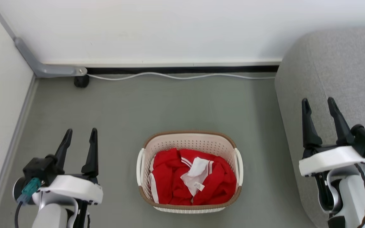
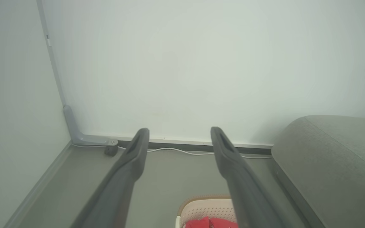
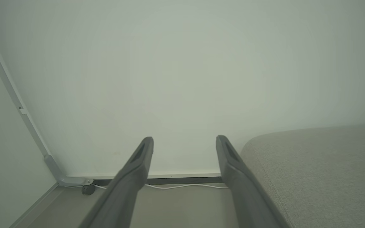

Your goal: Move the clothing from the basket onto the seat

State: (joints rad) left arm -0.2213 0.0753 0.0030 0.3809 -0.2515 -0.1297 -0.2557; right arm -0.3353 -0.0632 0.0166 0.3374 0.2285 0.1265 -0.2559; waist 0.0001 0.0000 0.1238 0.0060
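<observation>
Reading left to right, the left gripper hangs spread and empty beside the basket, the red clothing sits heaped inside it, down and inward from both arms, and the right gripper, also spread and empty, is over the edge of the seat, so left looks closer.

Head view looking down at floor, wrist views low, facing wall, all sharing seat

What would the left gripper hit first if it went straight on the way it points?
Probably the back wall, well above the white cable; the basket sits below the line of the left gripper. Depth is unclear.
</observation>
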